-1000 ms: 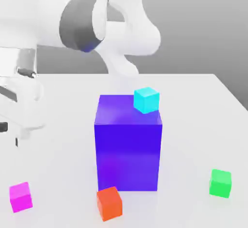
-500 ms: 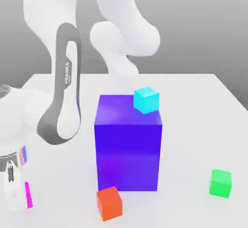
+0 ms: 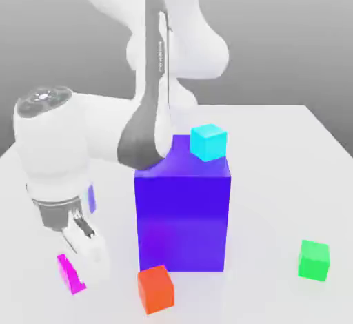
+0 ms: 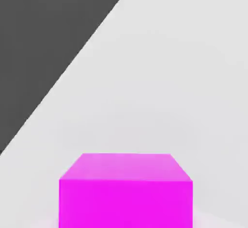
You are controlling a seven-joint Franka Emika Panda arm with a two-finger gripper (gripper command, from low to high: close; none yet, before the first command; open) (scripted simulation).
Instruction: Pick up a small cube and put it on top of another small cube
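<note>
Reaching Low With the Magenta Cube

Hanging at about eight o'clock in the exterior view, the gripper (image 3: 81, 260) sits low over the white table (image 3: 276, 178), its pale fingers pointing down toward the front-left corner. Those fingers have hold of a small cube. The small cube (image 3: 70, 273), bright magenta-pink, shows as a narrow tilted sliver in the gripper, partly covered by it. In the hand view the same small cube (image 4: 126, 190) appears close up, with a flat top and one broad face, held in the gripper.

Moving rightward, the white arm (image 3: 62, 150) bends from its bulky joint up and over toward twelve o'clock, a grey band running down its link. At the centre stands the big blue-violet block (image 3: 183, 212), far larger than any cube. An orange-red cube (image 3: 156, 289) rests on the table at six o'clock, just in front of the block's lower left corner. A cyan cube (image 3: 209, 142) sits on top of the block, near its back right edge. Well apart, at about four o'clock, a green cube (image 3: 314, 260) rests alone on the table.
</note>
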